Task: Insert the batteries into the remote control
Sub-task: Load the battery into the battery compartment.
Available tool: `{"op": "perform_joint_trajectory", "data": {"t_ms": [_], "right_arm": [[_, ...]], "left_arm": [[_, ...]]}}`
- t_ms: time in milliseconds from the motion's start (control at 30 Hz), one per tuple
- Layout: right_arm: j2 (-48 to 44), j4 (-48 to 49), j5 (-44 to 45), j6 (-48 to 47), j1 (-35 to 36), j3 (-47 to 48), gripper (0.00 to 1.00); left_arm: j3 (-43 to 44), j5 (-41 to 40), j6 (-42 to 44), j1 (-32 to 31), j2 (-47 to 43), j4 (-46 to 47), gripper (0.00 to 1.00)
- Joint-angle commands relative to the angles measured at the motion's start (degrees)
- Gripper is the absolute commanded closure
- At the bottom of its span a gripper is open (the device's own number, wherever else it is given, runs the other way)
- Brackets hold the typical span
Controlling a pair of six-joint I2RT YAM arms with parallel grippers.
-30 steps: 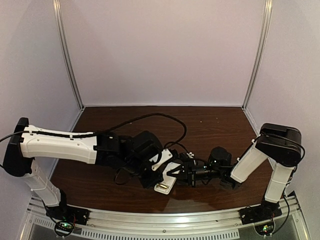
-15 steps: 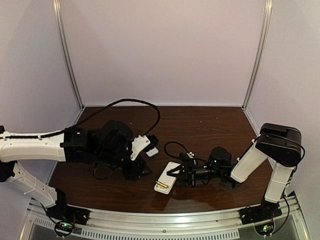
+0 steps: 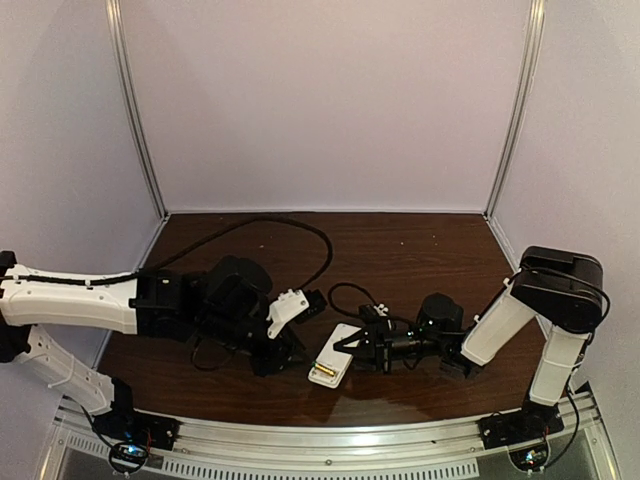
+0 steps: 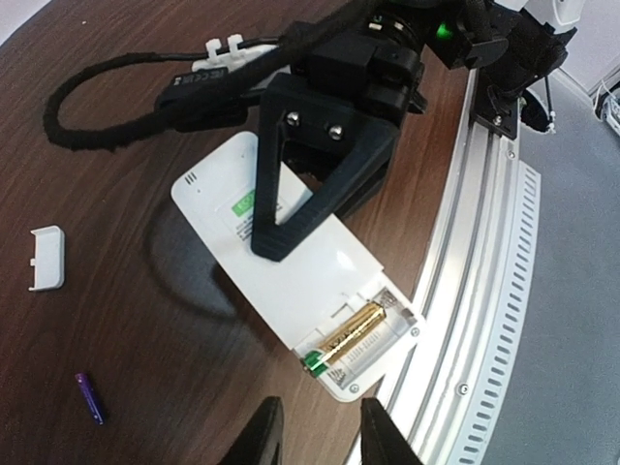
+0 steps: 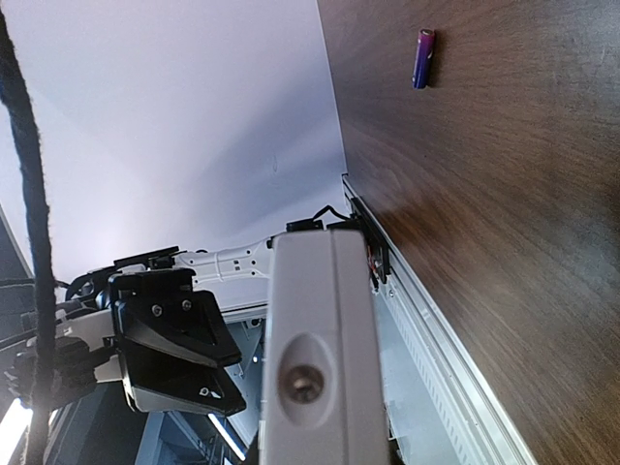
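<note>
Though the remote control bears a green label, it is unreadable.

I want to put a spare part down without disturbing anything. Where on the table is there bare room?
The far half of the table is bare, from the black cable to the right wall. It is crowded near the front rail: the right gripper holds the remote control, with the left gripper, purple battery and white cover beside.

White remote control edge-on in the foreground, purple battery well apart on brown wooden table
</note>
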Motion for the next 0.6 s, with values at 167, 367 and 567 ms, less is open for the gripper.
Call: {"op": "perform_joint_trajectory", "data": {"t_ms": [167,367,567], "right_arm": [[-2.0,22.1,0.0,-1.5,0.0,1.0,1.00],[-3.7,19.9,0.8,-3.0,-0.1,1.0,1.00],[-5.5,14.4,1.5,-5.1,-0.1,1.4,1.00]], "left_arm": [[-11.0,12.0,-15.9,5.8,-5.7,20.1,0.52],[-14.9,12.0,-20.8,8.1,-9.9,22.3,0.63],[-11.0,8.7,-19.6,6.1,-6.5,17.7,0.68]]}}
